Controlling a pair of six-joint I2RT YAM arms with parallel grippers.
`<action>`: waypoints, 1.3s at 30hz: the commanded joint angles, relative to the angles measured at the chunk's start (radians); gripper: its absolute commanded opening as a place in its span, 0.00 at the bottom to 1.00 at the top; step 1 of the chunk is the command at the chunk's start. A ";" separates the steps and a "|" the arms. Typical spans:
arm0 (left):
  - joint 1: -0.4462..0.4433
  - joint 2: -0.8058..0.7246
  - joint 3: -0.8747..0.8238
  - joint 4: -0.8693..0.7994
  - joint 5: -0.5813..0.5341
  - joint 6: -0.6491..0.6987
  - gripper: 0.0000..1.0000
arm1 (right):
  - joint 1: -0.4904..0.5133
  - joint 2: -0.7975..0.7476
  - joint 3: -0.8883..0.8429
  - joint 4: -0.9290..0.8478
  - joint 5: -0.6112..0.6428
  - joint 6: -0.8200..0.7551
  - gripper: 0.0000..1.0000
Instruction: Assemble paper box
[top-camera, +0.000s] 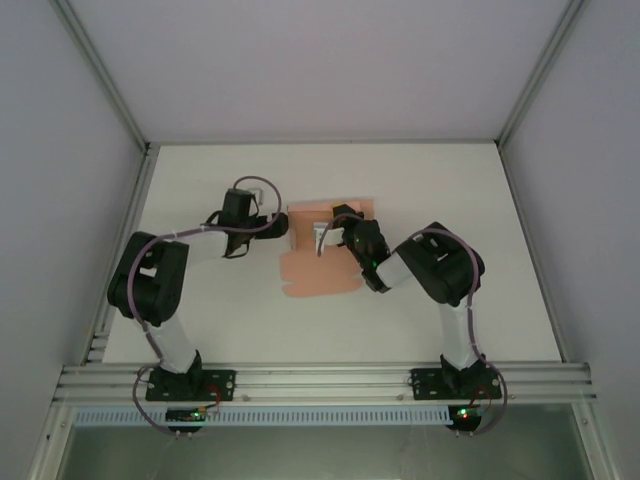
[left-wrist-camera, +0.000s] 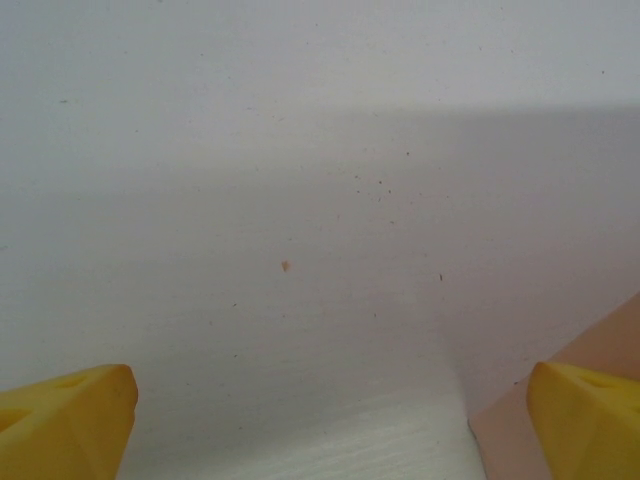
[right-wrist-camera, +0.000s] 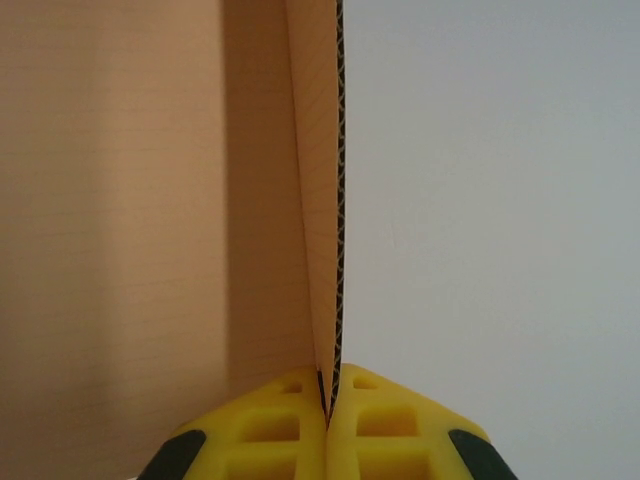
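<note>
Paper box (top-camera: 312, 275) flap clamped in right pincer (right-wrist-camera: 330, 398), left pincer (left-wrist-camera: 330, 388) spread wide just beside it

Corrugated matt cardboard paper box (right-wrist-camera: 150, 200), fine ribbing; table (left-wrist-camera: 300, 150) matt white, speckled; jaws smooth yellow plastic.

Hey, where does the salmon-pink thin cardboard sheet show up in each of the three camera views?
Top external: the salmon-pink cardboard sheet lies at table centre, partly beneath the right gripper.
Left wrist: its corner sits at the lower right edge.
Right wrist: it covers the left half and stands edge-on at centre, pinched in the shut right gripper.
Shared landmark: the white table.
</note>
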 joint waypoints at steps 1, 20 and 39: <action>-0.046 -0.022 -0.032 0.028 0.006 0.036 1.00 | 0.023 0.009 0.014 -0.045 0.016 -0.023 0.00; -0.047 -0.188 -0.168 0.119 0.011 0.093 0.86 | 0.061 -0.040 -0.016 0.056 0.096 -0.090 0.00; -0.049 0.004 -0.201 0.559 0.086 0.138 0.73 | 0.096 -0.058 -0.041 -0.160 0.108 -0.058 0.00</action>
